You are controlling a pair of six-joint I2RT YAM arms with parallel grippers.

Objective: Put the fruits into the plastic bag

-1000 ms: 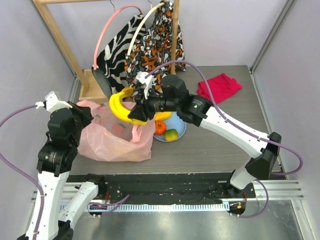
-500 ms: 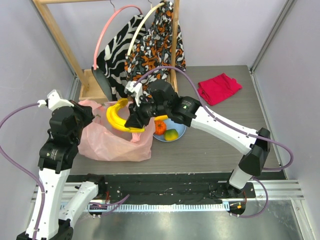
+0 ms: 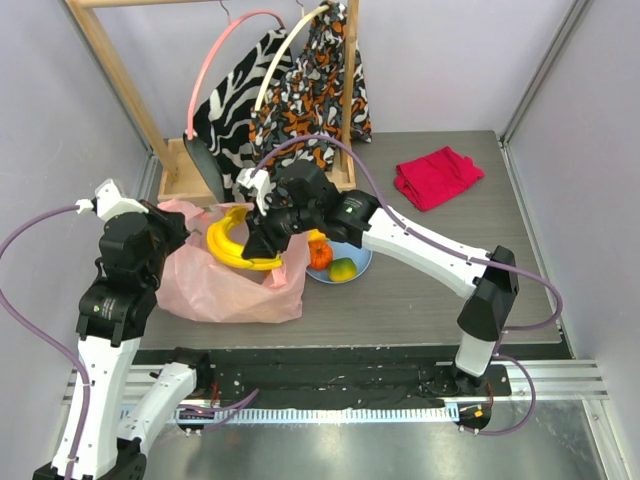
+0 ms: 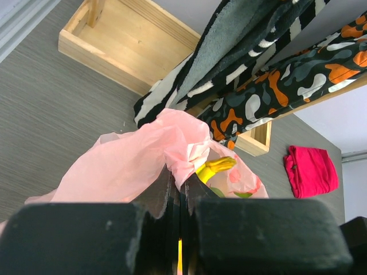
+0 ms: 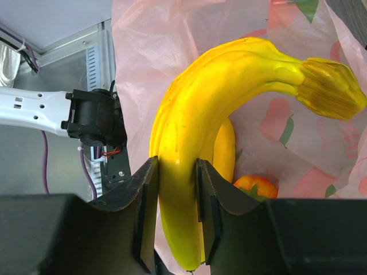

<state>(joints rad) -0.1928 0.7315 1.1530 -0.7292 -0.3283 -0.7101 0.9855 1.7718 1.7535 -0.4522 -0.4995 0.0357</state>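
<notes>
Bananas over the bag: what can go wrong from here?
1. The left claw pinches only a thin fold of the bag; the bananas pushing down could pull it free and shut the mouth.
2. The right claw grips them mid-curve; they could swivel, and the stem could snag the film.

The grey tabletop (image 3: 430,285) carries a pink bag (image 3: 225,292) at left, a blue plate (image 3: 361,266) just beside it, a red cloth (image 3: 438,176) far right and a wooden rack (image 3: 178,170) at the back.
</notes>
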